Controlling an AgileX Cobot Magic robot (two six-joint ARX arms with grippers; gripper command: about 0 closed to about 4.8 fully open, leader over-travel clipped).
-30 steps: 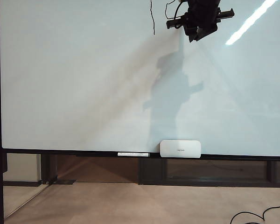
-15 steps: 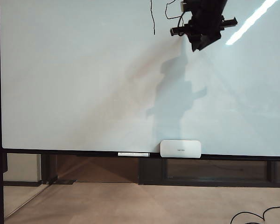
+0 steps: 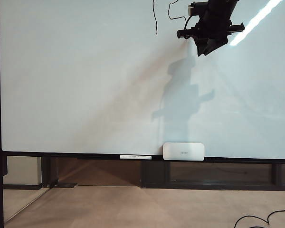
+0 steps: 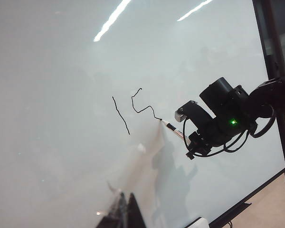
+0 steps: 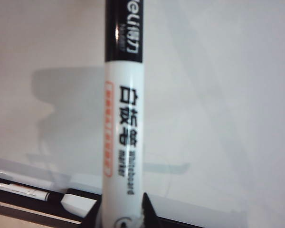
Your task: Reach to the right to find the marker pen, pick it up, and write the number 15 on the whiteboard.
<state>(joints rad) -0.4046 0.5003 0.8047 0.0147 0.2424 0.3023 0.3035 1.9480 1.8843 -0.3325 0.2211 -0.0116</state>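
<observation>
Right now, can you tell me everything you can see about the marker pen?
The marker pen is slim, with a glossy white plastic-looking barrel, black and orange printing, and a black band at one end. The right pincer is shut on it, high up on the whiteboard. In the left wrist view its dark tip meets the board at the end of an unfinished angular black stroke, beside a single slanting line. The pen is tilted toward the board.

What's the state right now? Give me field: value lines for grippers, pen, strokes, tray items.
right gripper: near the board's top, shut on the marker pen
left gripper: away from the board, holds nothing, opening unclear
pen tip: at the end of the second stroke
number 15: the 1 done, the 5 partly drawn
whiteboard: otherwise unmarked
tray: spare pen, eraser
</observation>
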